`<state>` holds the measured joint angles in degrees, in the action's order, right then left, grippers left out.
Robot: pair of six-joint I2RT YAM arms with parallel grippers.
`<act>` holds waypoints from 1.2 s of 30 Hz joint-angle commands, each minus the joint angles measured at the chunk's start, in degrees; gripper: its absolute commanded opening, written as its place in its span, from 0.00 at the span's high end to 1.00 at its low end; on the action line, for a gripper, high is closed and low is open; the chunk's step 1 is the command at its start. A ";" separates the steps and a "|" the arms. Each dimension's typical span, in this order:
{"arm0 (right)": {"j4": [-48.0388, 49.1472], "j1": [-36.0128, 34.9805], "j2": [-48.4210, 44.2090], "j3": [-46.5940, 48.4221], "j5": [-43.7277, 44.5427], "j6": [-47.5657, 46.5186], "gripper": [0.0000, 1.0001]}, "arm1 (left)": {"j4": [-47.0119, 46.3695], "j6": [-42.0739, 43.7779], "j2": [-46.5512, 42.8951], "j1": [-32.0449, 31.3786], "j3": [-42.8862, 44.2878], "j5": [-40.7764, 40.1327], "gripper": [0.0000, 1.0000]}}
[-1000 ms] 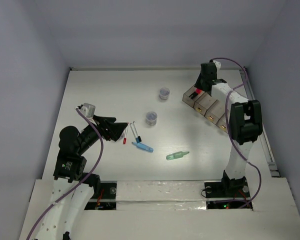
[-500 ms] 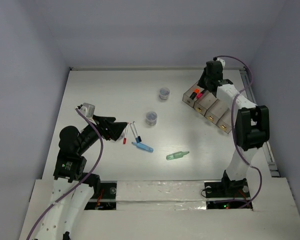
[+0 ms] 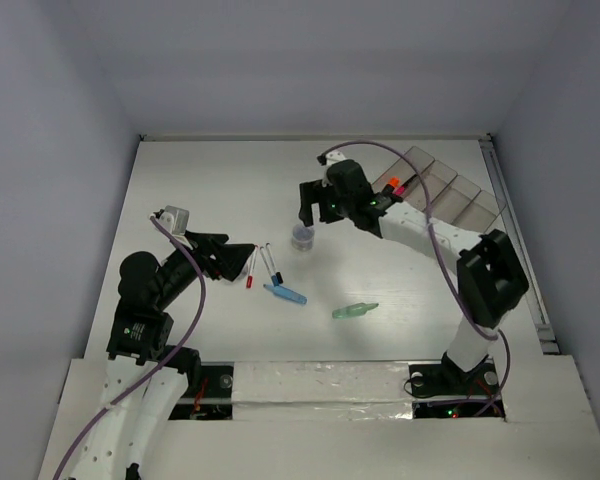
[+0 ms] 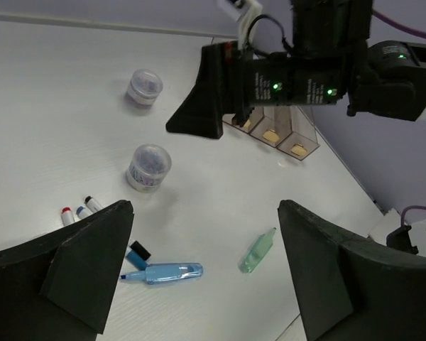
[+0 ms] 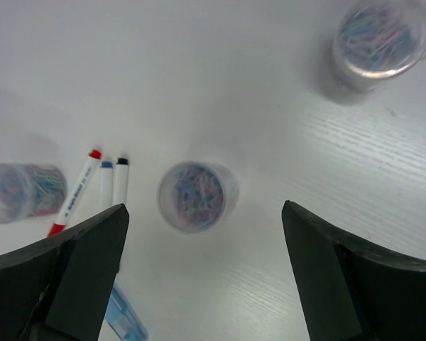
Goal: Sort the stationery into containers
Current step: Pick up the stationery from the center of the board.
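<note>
Hangs right gripper (image 5: 204, 234) unclenched over round pot (image 5: 197, 197) centred between fingers, likely for pickup; poises left gripper (image 4: 206, 249) released, nothing between fingers

No text can be read anywhere. In the right wrist view, a white pen (image 5: 74, 193) with a red cap, at the left of the frame, carries dark print along its barrel, too blurred to make out. In the top view, a small pale mark (image 3: 133, 328) on the left arm's joint, lower left, is too small to read.
</note>
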<state>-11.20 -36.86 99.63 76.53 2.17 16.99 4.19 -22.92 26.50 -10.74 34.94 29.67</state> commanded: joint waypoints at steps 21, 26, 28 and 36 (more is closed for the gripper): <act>-9.01 -7.17 17.96 13.64 9.95 -1.88 0.29 | -0.41 0.07 -0.31 0.55 0.22 -1.98 0.01; -6.56 -7.17 14.28 11.72 14.43 -0.38 0.67 | -0.32 0.15 -0.31 0.55 0.22 -2.25 0.01; -5.33 -7.17 10.24 10.66 19.76 -0.73 0.70 | -0.41 0.15 -0.31 0.55 0.13 -1.99 0.01; -4.27 14.41 -0.58 8.90 16.46 1.37 0.71 | -0.41 0.07 -0.75 0.55 0.13 -1.99 0.01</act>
<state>-19.16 -32.95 104.68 85.43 16.21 16.78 5.52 -23.00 26.48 -10.74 34.94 27.59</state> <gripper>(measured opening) 0.656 0.989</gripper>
